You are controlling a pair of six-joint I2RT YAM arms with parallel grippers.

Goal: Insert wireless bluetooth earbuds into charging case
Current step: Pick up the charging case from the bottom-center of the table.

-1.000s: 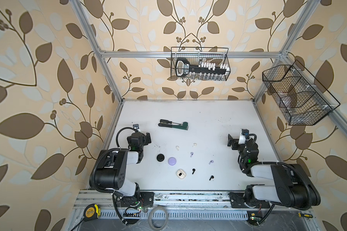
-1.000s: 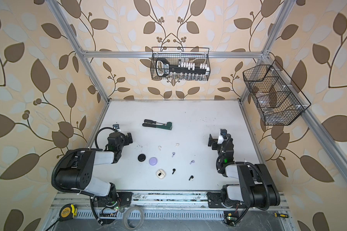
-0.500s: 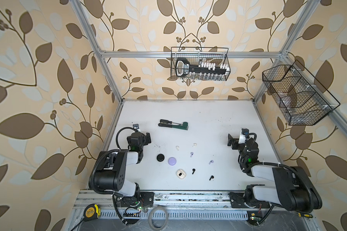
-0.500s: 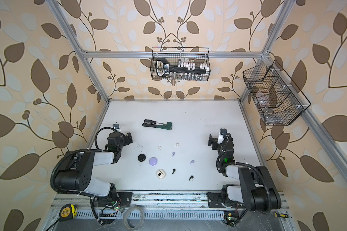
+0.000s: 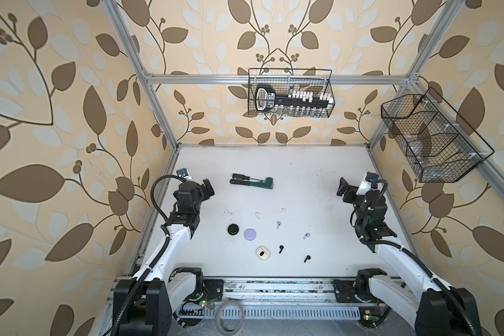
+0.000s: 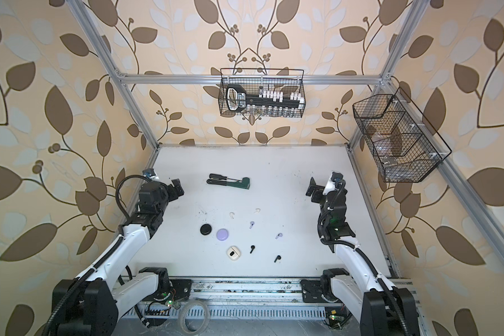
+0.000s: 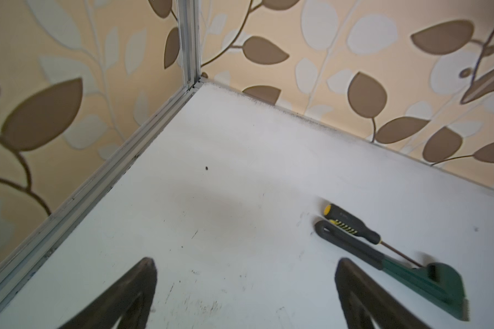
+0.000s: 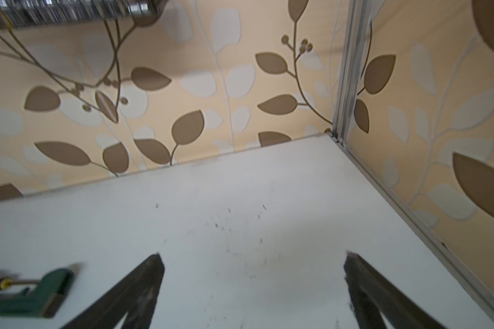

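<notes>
A: While the left end effector (image 7: 244,265) and right end effector (image 8: 254,259) both hang released, empty, where are the earbuds (image 5: 278,224)?
B: Loose on the counter (image 5: 303,174), just right of three cases (image 5: 250,234) — top views only; wrist views show bare counter and a screwdriver and green scraper-like tool. Best open a matching case first, then pinch one bud's stem.

Left arm (image 5: 175,239) and right arm (image 5: 397,258): white link shells, black joints, looping black ribbed cables (image 5: 153,197), dark tapered fingers (image 7: 139,280)
</notes>
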